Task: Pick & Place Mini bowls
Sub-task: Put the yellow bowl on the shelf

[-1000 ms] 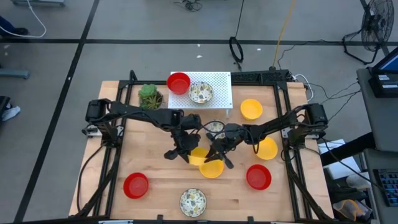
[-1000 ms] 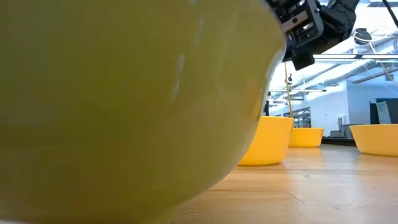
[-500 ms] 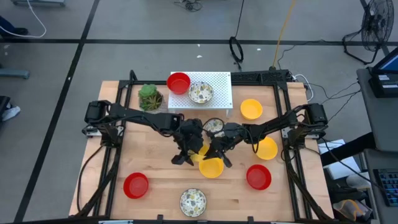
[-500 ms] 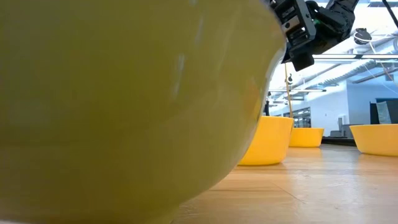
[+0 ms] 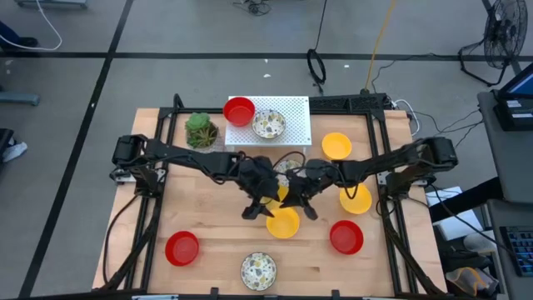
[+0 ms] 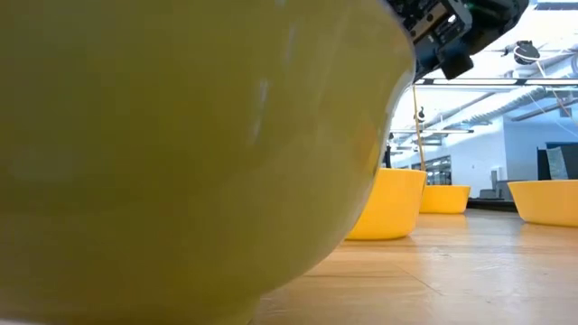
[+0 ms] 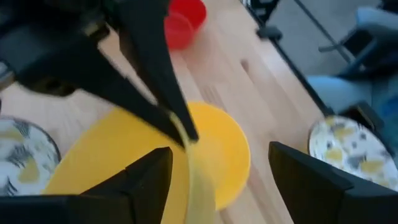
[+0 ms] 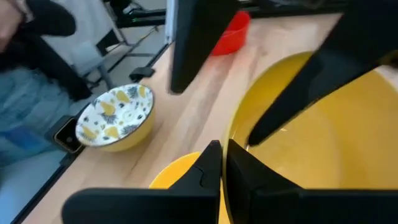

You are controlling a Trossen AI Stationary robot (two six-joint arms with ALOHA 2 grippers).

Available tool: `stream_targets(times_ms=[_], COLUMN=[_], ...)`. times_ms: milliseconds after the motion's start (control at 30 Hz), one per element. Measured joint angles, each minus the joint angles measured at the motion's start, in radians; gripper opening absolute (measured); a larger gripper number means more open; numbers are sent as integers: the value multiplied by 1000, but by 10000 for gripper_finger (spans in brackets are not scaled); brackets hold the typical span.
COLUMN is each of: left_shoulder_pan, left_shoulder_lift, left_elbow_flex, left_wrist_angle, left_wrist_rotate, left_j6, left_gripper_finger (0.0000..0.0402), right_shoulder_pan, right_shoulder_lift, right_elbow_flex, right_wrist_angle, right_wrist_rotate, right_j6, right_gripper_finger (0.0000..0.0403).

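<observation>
Meeting over the middle of the tabletop (image 5: 208, 250), well out from the white perforated rack (image 5: 291, 117), both arms converge on a pair of yellow bowls. The left hand (image 5: 260, 200) stands released, its fingers (image 7: 146, 180) spread wide either side of a yellow bowl's rim in the left wrist view, gripping nothing. The right hand (image 5: 301, 198) is clenched; in the right wrist view its two fingers (image 8: 208, 168) pinch the rim of a tilted yellow bowl (image 8: 317, 143) that leans over a second yellow bowl (image 5: 283, 223) lying flat near the middle of the tabletop. On the rack sit a red bowl (image 5: 239, 110) and a speckled bowl (image 5: 269, 124). Beside the rack's left end stands the green plant (image 5: 201, 129). To the rack's right lie two more yellow bowls (image 5: 336, 146), one behind the other. Farther out from the rack, along the front of the tabletop, lie a red bowl (image 5: 181, 247), a speckled bowl (image 5: 258, 270) and another red bowl (image 5: 346, 237). The low view is filled by one yellow bowl wall (image 6: 181, 153).
</observation>
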Motion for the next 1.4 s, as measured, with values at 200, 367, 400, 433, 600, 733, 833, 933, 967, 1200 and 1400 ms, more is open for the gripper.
stream_targets(times_ms=[200,367,400,433,600,733,833,933,967,1200,1400], left_shoulder_pan=[1,1,1,1,1,4,3,3,3,3,3], left_shoulder_lift=[0,0,0,0,0,-23,-48,-71,-87,-160,-238], left_elbow_flex=[0,0,0,0,0,0,-1,1,0,-1,-3], left_wrist_angle=[113,180,189,195,242,269,246,224,179,10,-88], left_wrist_rotate=[-60,-78,-89,-101,-278,-489,-585,-624,-636,-642,-641], left_j6=[29,36,38,42,80,96,90,64,47,-51,-81], left_gripper_finger=[269,269,269,269,269,269,269,269,269,269,269], right_shoulder_pan=[2,2,2,2,2,2,1,-2,-5,-74,-148], right_shoulder_lift=[-88,-144,-150,-158,-218,-253,-276,-308,-319,-375,-367], right_elbow_flex=[0,1,1,1,1,1,1,1,1,1,1], right_wrist_angle=[-86,-137,-148,-163,-352,-509,-565,-579,-572,-475,-434], right_wrist_rotate=[39,41,43,44,127,288,442,602,649,833,715], right_j6=[9,9,9,9,-11,15,15,-10,-17,-30,-36], right_gripper_finger=[0,0,0,0,0,0,0,0,0,0,0])
